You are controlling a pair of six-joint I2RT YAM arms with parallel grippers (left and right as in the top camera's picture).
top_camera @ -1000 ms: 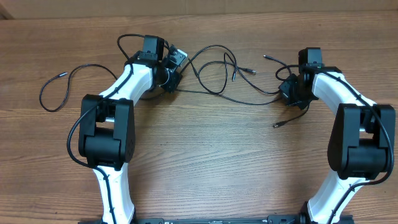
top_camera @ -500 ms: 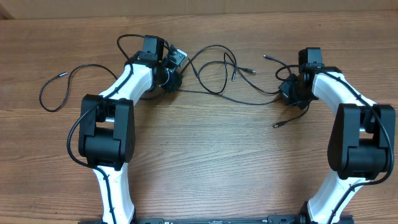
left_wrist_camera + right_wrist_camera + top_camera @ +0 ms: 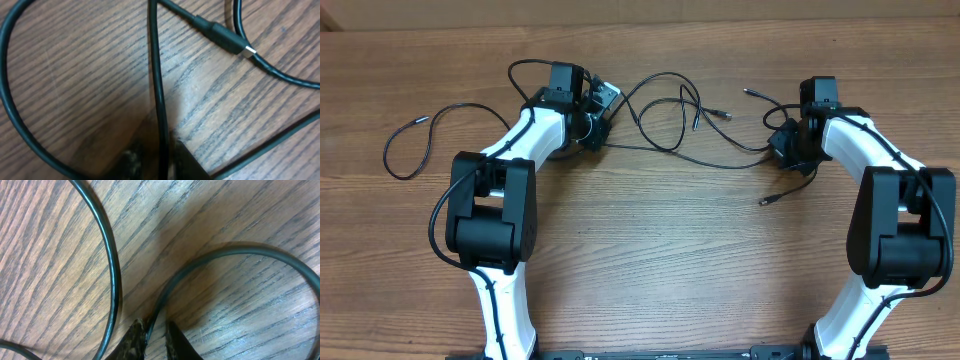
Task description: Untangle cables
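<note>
Several thin black cables (image 3: pixel 665 110) lie looped and crossed on the wooden table between my two arms. My left gripper (image 3: pixel 594 124) is at the tangle's left end, down at the table. In the left wrist view it (image 3: pixel 161 162) is closing on one cable (image 3: pixel 156 85) that runs straight away from the jaws, past a plug connector (image 3: pixel 227 40). My right gripper (image 3: pixel 785 146) is at the tangle's right end. In the right wrist view it (image 3: pixel 155 341) is slightly open around a cable (image 3: pixel 162 297) that curves off to the right.
A separate black cable (image 3: pixel 420 140) lies in a loop at the far left. A loose plug end (image 3: pixel 763 201) lies in front of the right gripper. Another plug (image 3: pixel 748 91) points back left. The table's far edge (image 3: pixel 720 22) is behind the cables.
My left wrist is still in about the same place. The cables and the right arm have not visibly moved.
</note>
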